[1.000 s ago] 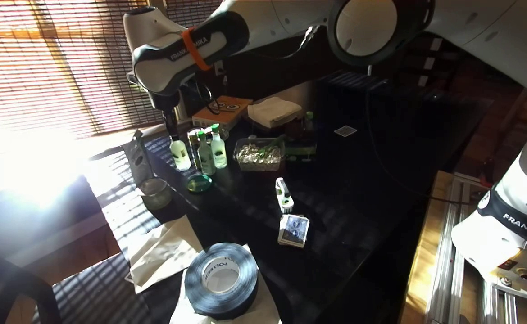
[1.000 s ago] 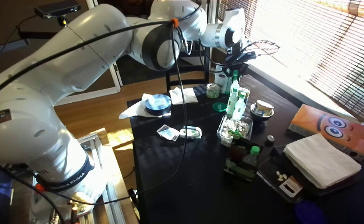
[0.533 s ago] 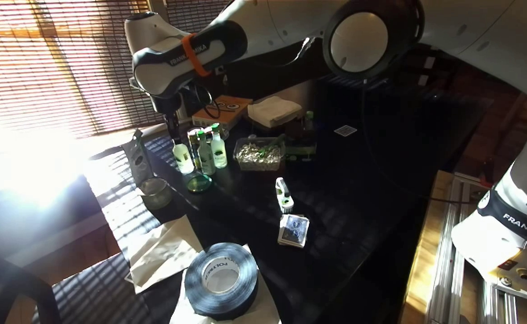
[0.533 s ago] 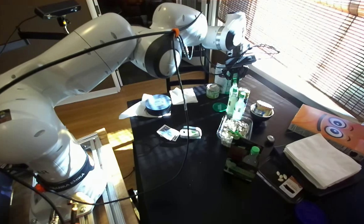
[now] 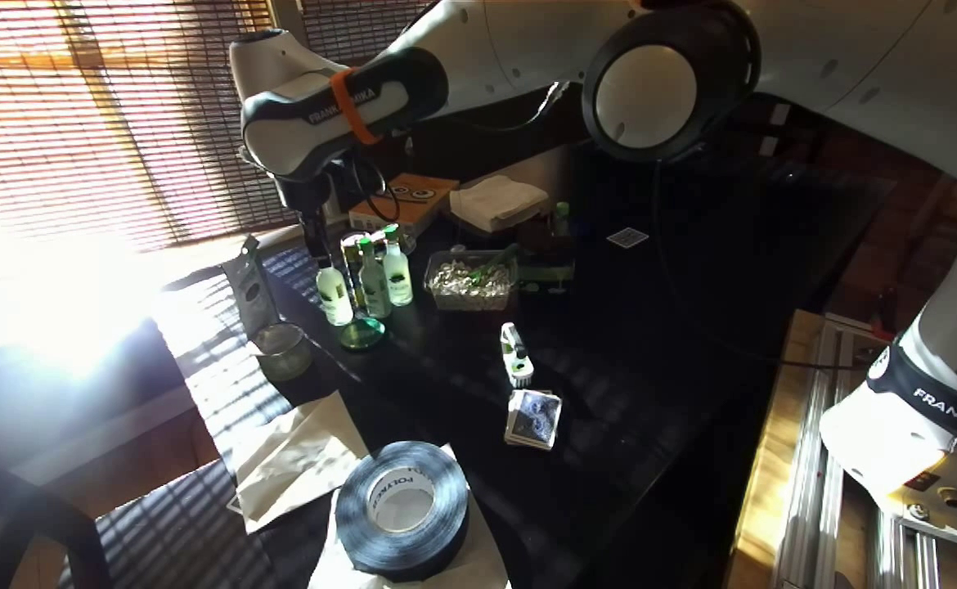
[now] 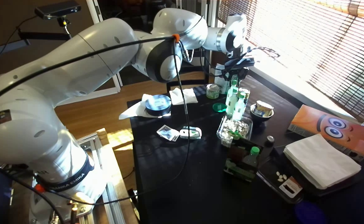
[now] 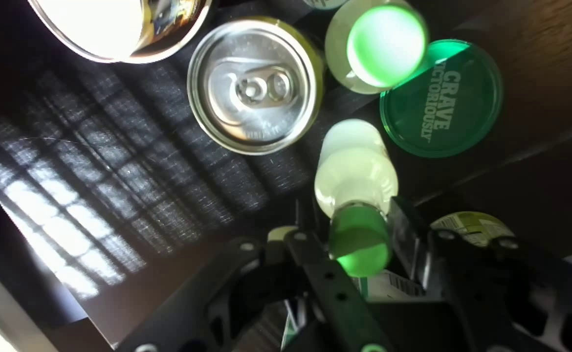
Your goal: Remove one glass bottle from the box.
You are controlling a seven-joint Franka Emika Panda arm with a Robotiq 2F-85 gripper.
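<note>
What the tool is releasing is a bottle (capped)

The slim, green-capped glass bottle, pale yellow-green, leans slightly beneath the tool, its cap end between the opening fingers; whether its base touches the tabletop is unclear. The box, dark with green printing, stands well apart from the tool.

The arm extends across the table toward the edge opposite its base; the pincer points downward, fingers opening.
</note>
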